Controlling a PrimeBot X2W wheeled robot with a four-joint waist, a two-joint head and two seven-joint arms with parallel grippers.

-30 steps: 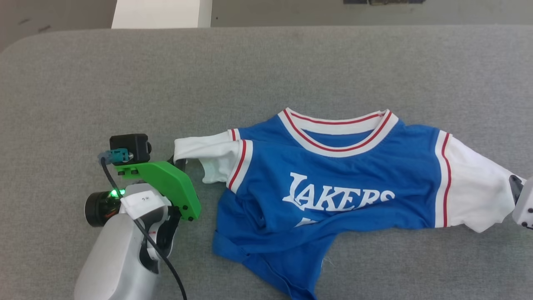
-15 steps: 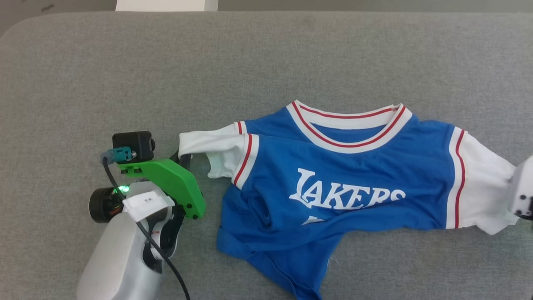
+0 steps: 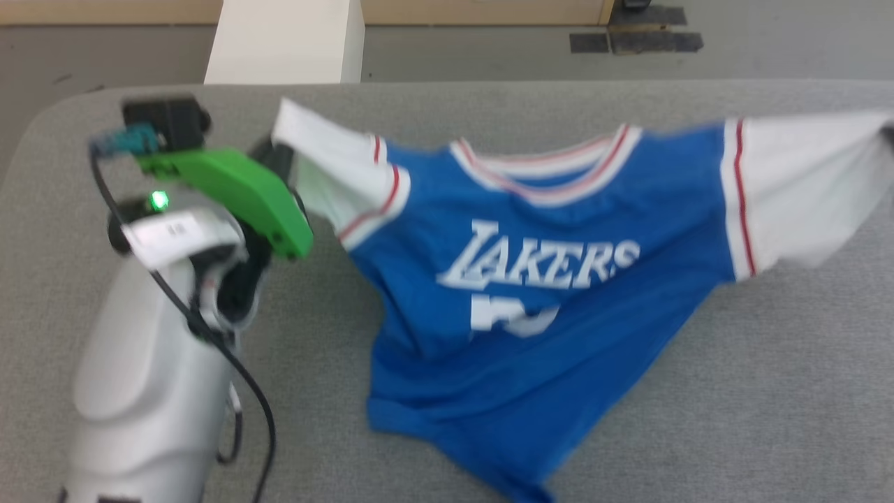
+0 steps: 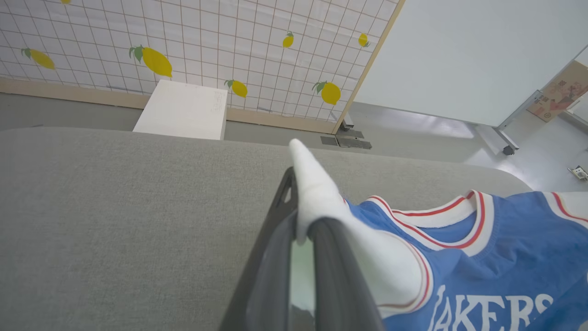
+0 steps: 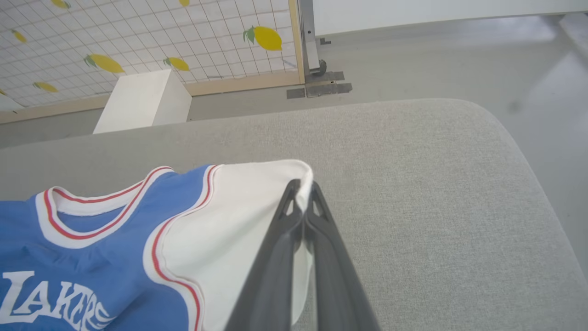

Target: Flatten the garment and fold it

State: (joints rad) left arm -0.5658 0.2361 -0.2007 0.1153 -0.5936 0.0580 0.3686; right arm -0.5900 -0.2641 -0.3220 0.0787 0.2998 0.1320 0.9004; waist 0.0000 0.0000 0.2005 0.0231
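Note:
The royal-blue garment (image 3: 531, 349) hangs stretched between my two grippers, its white lettering and part of a white number facing me. Its collar (image 3: 545, 175) and sleeves are raised off the grey table (image 3: 733, 391), while the lower hem (image 3: 482, 447) rests on the cloth surface. My left gripper (image 3: 276, 150) is shut on the tip of one white sleeve (image 4: 317, 193), and the left wrist view shows the cloth pinched in that gripper (image 4: 303, 202). My right gripper (image 5: 304, 188) is shut on the edge of the other white sleeve (image 5: 239, 216), which runs to the head view's right edge.
A white box (image 3: 286, 42) stands on the floor just beyond the table's far edge. Behind it is a lemon-patterned screen (image 4: 183, 37) with a taped foot (image 3: 635, 38). The table's rounded right end (image 5: 519, 151) lies to the right of my right gripper.
Both grippers have risen and moved toward the far edge with the sleeves, lifting the shirt's top off the table and pulling it taut. The folded-up lower part has only partly dropped open. The camera has also shifted.

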